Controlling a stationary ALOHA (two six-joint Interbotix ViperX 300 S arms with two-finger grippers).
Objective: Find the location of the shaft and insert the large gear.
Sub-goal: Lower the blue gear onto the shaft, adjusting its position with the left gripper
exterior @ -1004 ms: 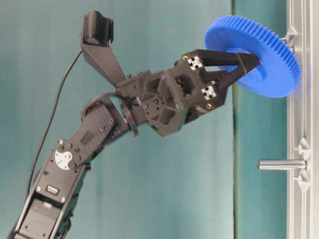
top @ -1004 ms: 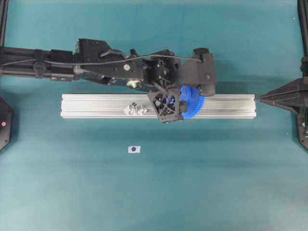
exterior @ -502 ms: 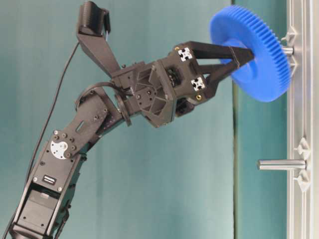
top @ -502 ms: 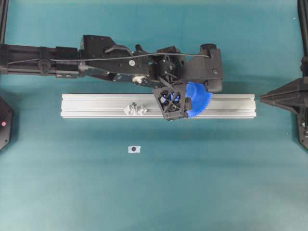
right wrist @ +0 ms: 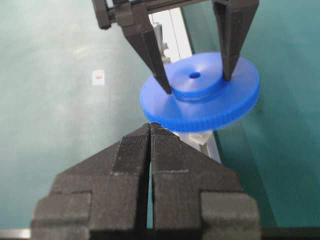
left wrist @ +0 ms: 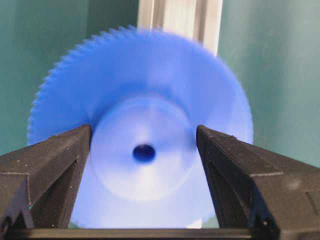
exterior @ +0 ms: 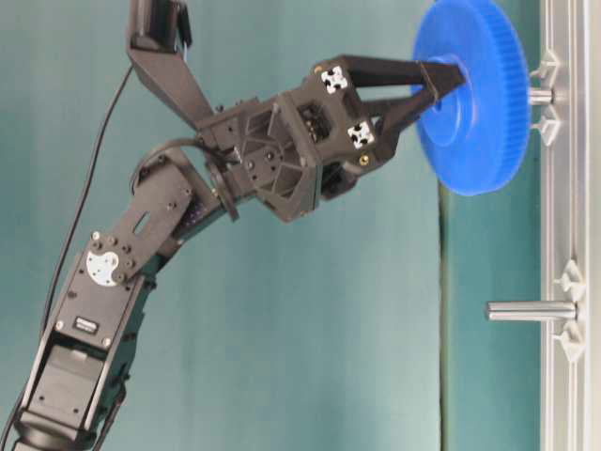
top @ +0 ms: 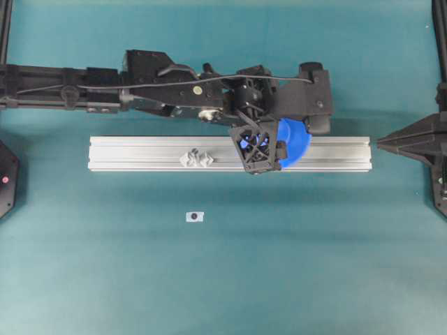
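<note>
Closest in the right wrist view, the right gripper shows two ridged black fingers pressed flat together with nothing between them. Just beyond, the left gripper hangs down with its slim black fingertips clamped on either side of the raised round hub of the large gear, a bright blue plastic disc with fine teeth around its rim and a small centre hole.

The left wrist view adds what the others lack: the hole seen straight on, dark and round, between the two textured pads, with the gear's rim blurred.

Only the table-level view shows the shaft, a short grey metal pin standing out from a clear bracket on the ribbed aluminium rail. The gear's face is nearly parallel to the rail, its centre roughly in line with the pin and close to its tip. Farther along the rail a second, longer pin stands well apart.

From overhead, a tiny white tag lies alone on the teal table.
</note>
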